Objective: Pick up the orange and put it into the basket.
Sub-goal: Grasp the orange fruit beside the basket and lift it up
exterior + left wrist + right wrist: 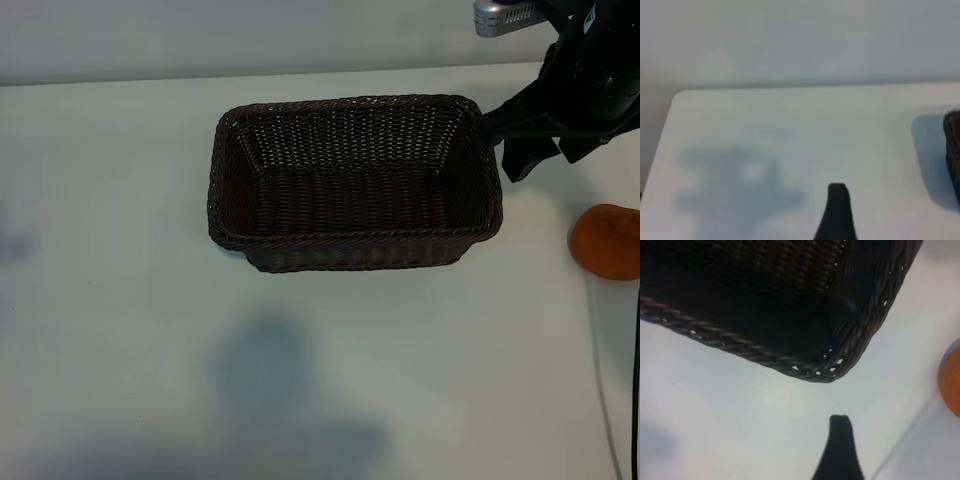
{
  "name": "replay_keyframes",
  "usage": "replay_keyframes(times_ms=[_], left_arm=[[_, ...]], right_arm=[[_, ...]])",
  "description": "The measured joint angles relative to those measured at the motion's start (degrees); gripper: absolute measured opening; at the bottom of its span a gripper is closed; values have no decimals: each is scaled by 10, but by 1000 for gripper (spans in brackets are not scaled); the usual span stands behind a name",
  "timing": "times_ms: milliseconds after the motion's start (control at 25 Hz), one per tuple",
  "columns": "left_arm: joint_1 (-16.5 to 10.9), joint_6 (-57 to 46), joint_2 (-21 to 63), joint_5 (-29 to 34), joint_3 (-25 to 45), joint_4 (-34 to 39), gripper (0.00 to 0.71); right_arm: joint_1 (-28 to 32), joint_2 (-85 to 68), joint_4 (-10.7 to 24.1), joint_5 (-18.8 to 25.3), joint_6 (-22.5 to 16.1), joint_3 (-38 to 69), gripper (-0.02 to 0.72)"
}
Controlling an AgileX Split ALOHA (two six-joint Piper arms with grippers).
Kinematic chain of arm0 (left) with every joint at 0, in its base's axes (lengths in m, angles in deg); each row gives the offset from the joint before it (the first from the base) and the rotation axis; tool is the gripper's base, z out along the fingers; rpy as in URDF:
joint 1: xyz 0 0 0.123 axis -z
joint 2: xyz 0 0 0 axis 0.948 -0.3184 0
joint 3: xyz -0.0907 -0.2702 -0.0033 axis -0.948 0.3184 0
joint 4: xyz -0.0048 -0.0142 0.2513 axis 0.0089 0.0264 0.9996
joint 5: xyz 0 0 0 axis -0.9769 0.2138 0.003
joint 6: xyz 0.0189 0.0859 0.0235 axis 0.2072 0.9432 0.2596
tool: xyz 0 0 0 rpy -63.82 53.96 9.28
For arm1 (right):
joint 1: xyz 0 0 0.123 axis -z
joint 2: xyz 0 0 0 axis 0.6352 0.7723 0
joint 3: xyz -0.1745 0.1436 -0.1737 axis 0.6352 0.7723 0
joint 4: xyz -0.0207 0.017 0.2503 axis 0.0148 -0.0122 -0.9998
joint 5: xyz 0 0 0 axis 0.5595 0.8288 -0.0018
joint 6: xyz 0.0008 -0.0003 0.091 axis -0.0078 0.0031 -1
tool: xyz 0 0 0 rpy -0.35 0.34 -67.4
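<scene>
Beside the far right corner of the basket (355, 180) your right gripper (535, 150) hung with its claw pointing steeply down at bare table (120, 300), the jaws standing wide and holding nothing. That placement looked like a waiting post: close to both the basket and the fruit, yet committed to neither.

The orange (607, 241) sat on the table at the right edge of the exterior view, clear of the basket's right wall and nearer the camera than your gripper. It was untouched, and the basket was empty, so by my reading the pick had not started. In the right wrist view you had the basket's rounded corner (840, 360) filling the frame and only a sliver of the orange (951, 385) at the margin, which suggests the claw was not yet lined up over the fruit.

Your left gripper (837, 210) did not show in the exterior view; its own camera looked out across open table with just the basket's edge (952, 150) at one side. Only one fingertip was visible there, but the claw stood wide, with nothing in it.
</scene>
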Motion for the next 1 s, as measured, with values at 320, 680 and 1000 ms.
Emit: replay_keyframes(times_ms=[320,680,1000], left_arm=[[0,0,196,-3,165,-2,596],[46,2,366,29,262,-10,596],[66,-4,409,51,333,-3,596]], right_arm=[[0,0,0,0,0,0,547],[0,0,0,0,0,0,547],[0,0,0,0,0,0,547]])
